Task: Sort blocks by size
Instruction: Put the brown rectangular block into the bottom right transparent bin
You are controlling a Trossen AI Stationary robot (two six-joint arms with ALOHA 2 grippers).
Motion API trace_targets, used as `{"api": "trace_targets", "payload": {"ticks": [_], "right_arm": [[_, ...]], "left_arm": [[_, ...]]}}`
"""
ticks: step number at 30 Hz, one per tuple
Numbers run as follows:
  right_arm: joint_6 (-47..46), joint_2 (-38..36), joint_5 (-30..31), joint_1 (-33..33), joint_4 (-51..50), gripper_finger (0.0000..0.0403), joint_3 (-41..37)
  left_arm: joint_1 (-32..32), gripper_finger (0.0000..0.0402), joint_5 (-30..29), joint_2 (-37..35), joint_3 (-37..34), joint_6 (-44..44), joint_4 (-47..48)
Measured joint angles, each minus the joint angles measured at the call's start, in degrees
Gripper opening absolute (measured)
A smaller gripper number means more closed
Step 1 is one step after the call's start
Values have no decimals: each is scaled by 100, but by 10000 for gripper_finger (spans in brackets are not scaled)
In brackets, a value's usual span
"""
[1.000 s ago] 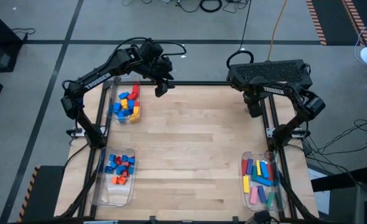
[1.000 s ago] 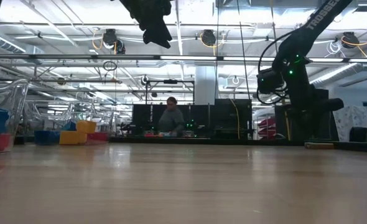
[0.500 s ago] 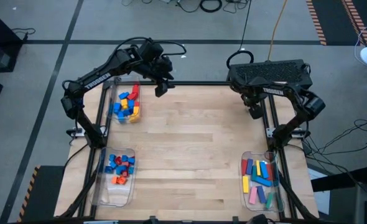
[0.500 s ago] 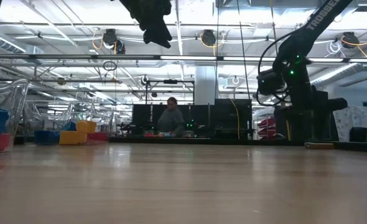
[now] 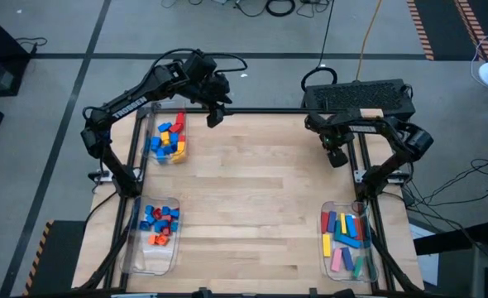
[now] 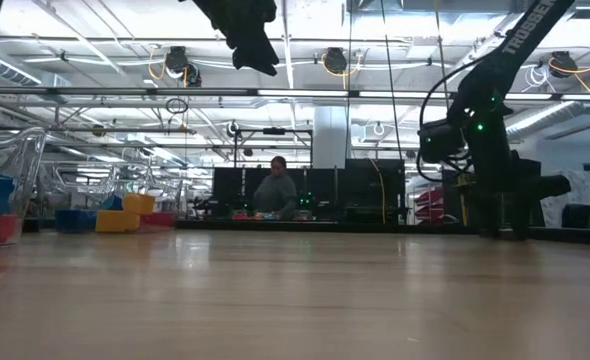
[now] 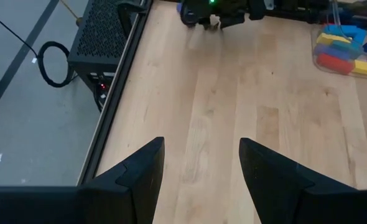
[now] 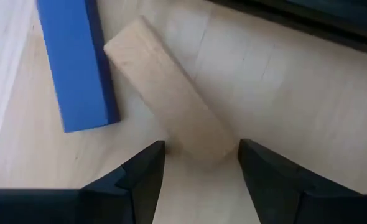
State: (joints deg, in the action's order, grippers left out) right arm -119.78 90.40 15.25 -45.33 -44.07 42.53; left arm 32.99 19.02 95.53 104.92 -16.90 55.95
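Note:
Blocks lie sorted in three clear bins: medium bricks at the far left (image 5: 168, 139), tiny cubes at the near left (image 5: 159, 225), long bars at the near right (image 5: 346, 240). In the right wrist view a blue long bar (image 8: 78, 62) and a plain wood-coloured bar (image 8: 165, 93) lie flat on the table side by side. My right gripper (image 8: 201, 146) is open above them, its fingers on either side of the wood-coloured bar's end. It is at the table's far right (image 5: 337, 156). My left gripper (image 5: 215, 118) is open and empty, raised over the far edge.
A black box (image 5: 358, 97) stands just beyond the far right corner. The metal frame rail (image 5: 269, 110) runs along the far edge. The table's middle (image 5: 252, 199) is bare wood. A person (image 6: 275, 190) sits far behind the table.
My right gripper has moved a little toward the table's near edge, away from the black box. My left arm has kept still.

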Motion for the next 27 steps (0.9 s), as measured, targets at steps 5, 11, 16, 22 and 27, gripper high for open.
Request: {"api": "trace_targets", "payload": {"ticks": [5,11,16,22,27], "right_arm": [[84,-33,68,-29,-91,201,-4],[-14,-29,335,-41,-589,200,-44],[187,-29,528,-157,-584,200,-32],[657,-31,587,-277,-559,196,-31],[947,-141,256,-190,-255,178,-18]], "left_arm": [[4,208,-14,0,0,1,6],[15,208,-104,0,0,4,10],[15,208,-142,0,0,6,13],[15,208,-153,0,0,6,0],[15,208,-157,0,0,8,-133]]}}
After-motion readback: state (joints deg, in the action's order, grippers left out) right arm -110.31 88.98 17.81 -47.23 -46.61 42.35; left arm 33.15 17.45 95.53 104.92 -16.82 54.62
